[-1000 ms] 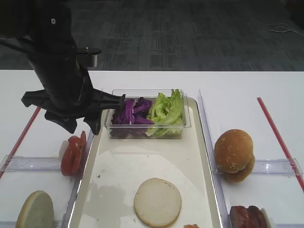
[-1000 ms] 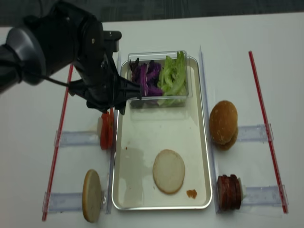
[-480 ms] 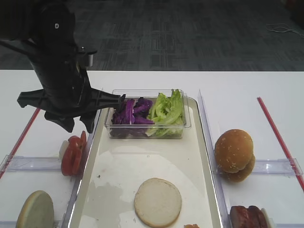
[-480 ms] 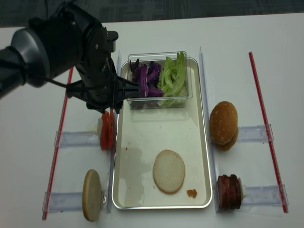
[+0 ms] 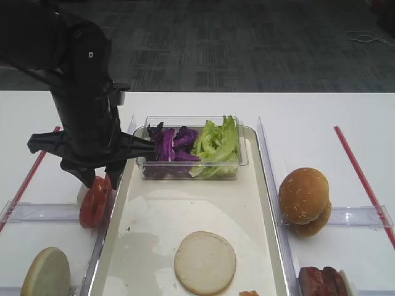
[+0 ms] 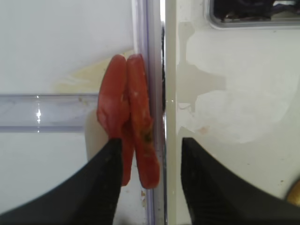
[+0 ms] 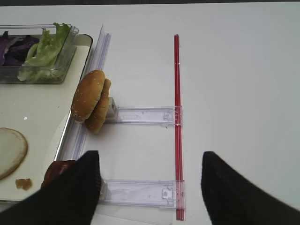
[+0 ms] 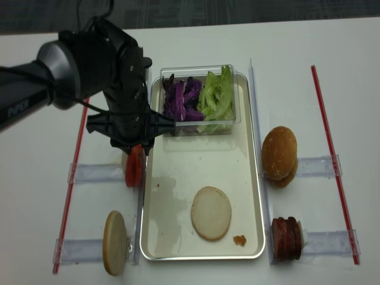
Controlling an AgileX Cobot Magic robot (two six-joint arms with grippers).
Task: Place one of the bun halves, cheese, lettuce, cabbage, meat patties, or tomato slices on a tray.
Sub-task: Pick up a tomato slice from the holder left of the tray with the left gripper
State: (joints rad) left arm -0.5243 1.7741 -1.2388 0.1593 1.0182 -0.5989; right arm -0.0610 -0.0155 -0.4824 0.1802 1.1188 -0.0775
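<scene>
Left gripper (image 6: 149, 161) is hanging directly over the tomato slices (image 6: 129, 136), which are standing on edge on the bench (image 5: 321, 117), just outside the left rim of the tray (image 5: 154, 216). In the left wrist view the jaws are standing spread: one black finger (image 6: 101, 187) is overlapping the lower end of the outer slice, the other finger (image 6: 211, 183) is lying over the tray side, with the tray rim between it and the slices. Whether the first finger is touching the slice cannot be told; nothing is being gripped.

In the high views the left arm (image 5: 80, 105) is covering the upper part of the slices (image 8: 134, 166), which are resting beside a clear plastic rail (image 8: 92, 173).

On the tray: one flat bun half (image 5: 205, 262), pale face up, is lying near the front end; a small orange-red scrap (image 8: 239, 241) is lying just beside it. A clear box (image 5: 191, 169) is sitting at the far end, holding cabbage (image 5: 170, 145) on the left and lettuce (image 5: 216, 142) on the right.

Off the tray: a second flat bun half (image 8: 115, 243) is standing on edge at front left; two sesame bun tops (image 5: 303, 200) are leaning at right; meat patties (image 8: 286, 240) are stacked at front right.

Right gripper (image 7: 150, 187) is hovering over the bench near a red strip (image 7: 177, 117), jaws spread wide, grasping nothing.
</scene>
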